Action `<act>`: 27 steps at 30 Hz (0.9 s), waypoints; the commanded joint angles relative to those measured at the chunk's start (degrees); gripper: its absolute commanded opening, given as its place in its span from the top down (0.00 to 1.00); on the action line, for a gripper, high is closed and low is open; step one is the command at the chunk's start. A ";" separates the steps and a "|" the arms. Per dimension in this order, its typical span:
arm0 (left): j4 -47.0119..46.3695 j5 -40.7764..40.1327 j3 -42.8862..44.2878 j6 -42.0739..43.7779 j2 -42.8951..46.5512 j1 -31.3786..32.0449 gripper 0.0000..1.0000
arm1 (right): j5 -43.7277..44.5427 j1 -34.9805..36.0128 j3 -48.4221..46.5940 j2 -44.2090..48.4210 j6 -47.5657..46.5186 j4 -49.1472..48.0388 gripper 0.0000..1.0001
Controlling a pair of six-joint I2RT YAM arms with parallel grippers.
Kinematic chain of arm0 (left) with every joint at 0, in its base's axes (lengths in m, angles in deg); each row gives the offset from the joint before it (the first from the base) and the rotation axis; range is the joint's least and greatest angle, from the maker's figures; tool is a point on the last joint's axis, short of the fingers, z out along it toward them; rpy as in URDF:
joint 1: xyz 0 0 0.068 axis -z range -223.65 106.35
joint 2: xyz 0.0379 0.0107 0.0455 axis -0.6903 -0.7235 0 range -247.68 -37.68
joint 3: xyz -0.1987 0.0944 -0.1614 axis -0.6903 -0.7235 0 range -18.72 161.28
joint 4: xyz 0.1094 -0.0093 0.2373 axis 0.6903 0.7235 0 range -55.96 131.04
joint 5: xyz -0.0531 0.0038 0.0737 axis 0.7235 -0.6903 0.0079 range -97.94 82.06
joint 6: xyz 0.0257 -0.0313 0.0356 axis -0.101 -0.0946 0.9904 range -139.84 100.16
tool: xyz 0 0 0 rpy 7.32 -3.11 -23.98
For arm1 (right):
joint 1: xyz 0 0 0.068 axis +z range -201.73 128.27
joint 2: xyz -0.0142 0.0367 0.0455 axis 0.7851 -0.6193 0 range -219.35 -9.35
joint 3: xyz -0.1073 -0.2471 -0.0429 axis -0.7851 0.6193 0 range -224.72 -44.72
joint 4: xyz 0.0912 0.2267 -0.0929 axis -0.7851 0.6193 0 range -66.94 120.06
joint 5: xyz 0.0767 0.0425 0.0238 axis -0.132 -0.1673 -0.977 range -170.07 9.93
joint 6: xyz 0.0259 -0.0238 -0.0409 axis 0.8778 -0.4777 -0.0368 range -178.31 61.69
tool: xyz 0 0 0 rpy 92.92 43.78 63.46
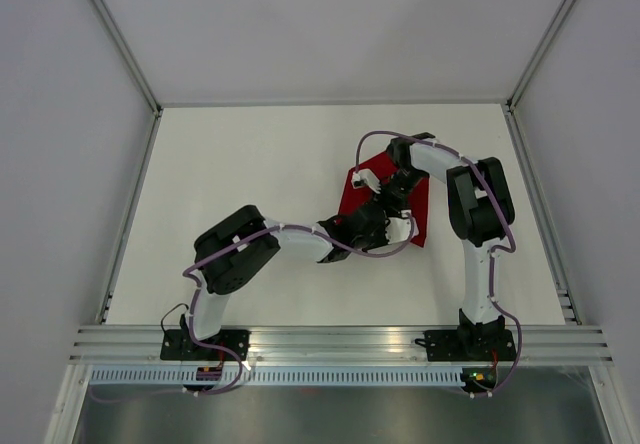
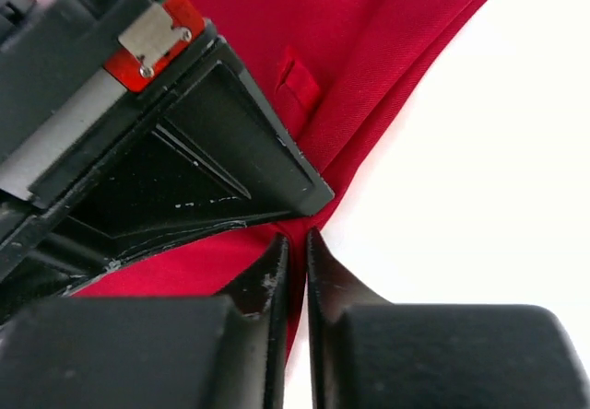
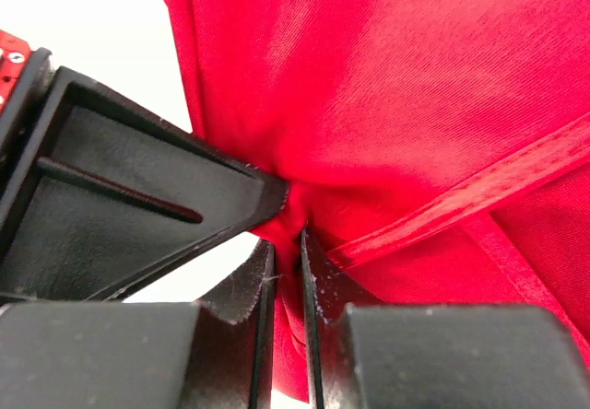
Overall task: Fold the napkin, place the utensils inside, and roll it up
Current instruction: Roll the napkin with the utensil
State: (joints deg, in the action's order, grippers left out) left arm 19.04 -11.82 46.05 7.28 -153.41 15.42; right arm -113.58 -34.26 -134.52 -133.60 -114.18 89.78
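The red napkin (image 1: 352, 199) lies bunched right of the table's middle, mostly covered by both arms. My left gripper (image 1: 388, 222) reaches in from the left. In its wrist view the left gripper (image 2: 297, 236) has its jaws nearly together, with a thin fold of the napkin (image 2: 387, 50) between them at its edge. My right gripper (image 1: 383, 204) comes down from the far right. Its wrist view shows the right gripper (image 3: 284, 239) shut on a gathered pinch of the napkin (image 3: 387, 87), beside a hemmed edge. The two grippers almost touch. The utensils are out of view.
The white table (image 1: 250, 184) is walled at the back and on both sides, with an aluminium rail along its near edge. In each wrist view the other gripper's black fingers (image 2: 230, 142) (image 3: 138, 188) crowd in close on the left.
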 commanded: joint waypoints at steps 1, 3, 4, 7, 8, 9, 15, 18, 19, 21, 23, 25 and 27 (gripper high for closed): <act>5.93 3.52 2.81 0.22 -2.93 -0.80 0.95 | 7.33 0.02 2.44 -4.78 -1.96 -3.17 0.92; 7.61 5.72 4.04 -0.30 -2.84 -1.23 0.98 | 7.33 -0.07 3.14 -4.08 -1.60 -3.78 0.91; 8.67 6.51 4.57 -0.57 -2.93 -1.41 0.98 | 7.24 -0.07 3.31 -3.81 -1.52 -3.88 0.91; 11.92 10.02 6.06 -1.80 -2.84 -2.46 0.98 | 5.84 -0.25 3.84 -2.15 -0.99 -3.79 0.84; 13.32 11.69 6.76 -2.41 -2.76 -2.81 0.98 | 5.14 -0.42 3.93 -1.53 -0.64 -3.79 0.78; 13.86 12.48 6.94 -2.68 -2.84 -3.08 0.98 | 4.61 -0.68 3.93 -0.83 -0.38 -3.79 0.74; 19.38 17.50 9.49 -5.23 -3.63 -5.19 0.98 | -0.31 -3.58 2.53 4.36 2.60 -2.82 0.52; 21.23 20.75 10.72 -6.89 -4.16 -6.59 0.98 | -2.78 -5.87 1.30 6.20 3.66 -1.68 0.49; 21.85 22.06 11.25 -7.25 -4.42 -7.03 0.98 | -3.13 -6.31 1.21 7.08 4.19 -1.94 0.48; 23.44 22.77 12.65 -8.21 -4.86 -7.39 0.98 | -3.75 -8.24 1.12 7.88 4.72 -2.81 0.47; 25.19 24.27 13.79 -9.09 -5.30 -7.74 0.98 | -4.36 -9.91 1.82 9.37 6.66 -4.40 0.47; 26.95 25.75 14.59 -9.62 -5.74 -8.09 0.98 | -6.20 -11.92 2.26 10.60 7.09 -5.10 0.47; 28.18 26.64 15.64 -10.59 -6.09 -8.44 0.98 | -8.48 -13.16 2.44 12.09 7.01 -5.46 0.47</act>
State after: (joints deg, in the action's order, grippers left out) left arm 39.87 10.58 60.28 0.50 -157.17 7.42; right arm -116.62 -45.87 -132.32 -125.86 -108.06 86.24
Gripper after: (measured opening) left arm 0.029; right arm 0.528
